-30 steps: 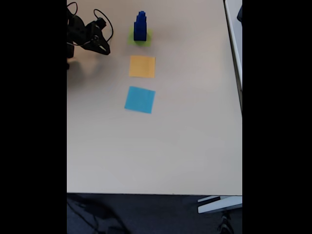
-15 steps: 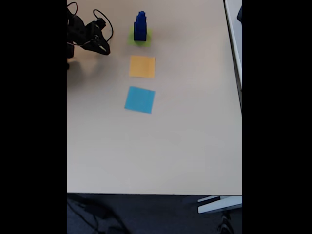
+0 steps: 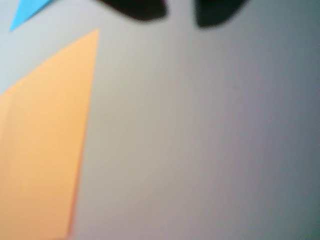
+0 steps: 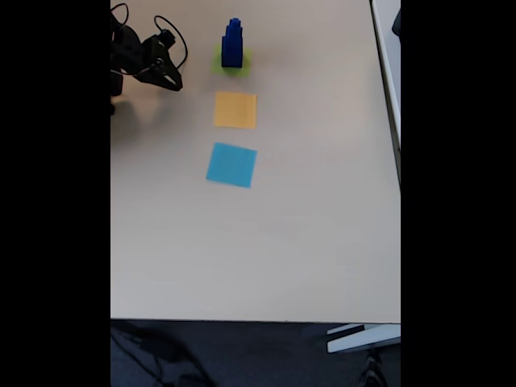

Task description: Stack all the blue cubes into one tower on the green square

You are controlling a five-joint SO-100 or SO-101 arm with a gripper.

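Note:
In the fixed view the blue cubes stand piled as one tower [image 4: 232, 44], widest at the bottom and narrowing upward. The tower rests on the green square [image 4: 231, 64] at the far end of the table. My gripper [image 4: 172, 81] hangs to the left of the tower, well apart from it, above bare table. In the wrist view the gripper [image 3: 180, 17] shows as two blurred dark fingertips [image 3: 137, 9] at the top edge. A gap lies between them and nothing is held, so it is open.
An orange square [image 4: 235, 110] and a light-blue square [image 4: 231, 164] lie in a row in front of the green one. The wrist view shows the orange square [image 3: 45, 145] at left and a corner of the light-blue square [image 3: 25, 12]. The table edge [image 4: 258, 321] runs along the near side.

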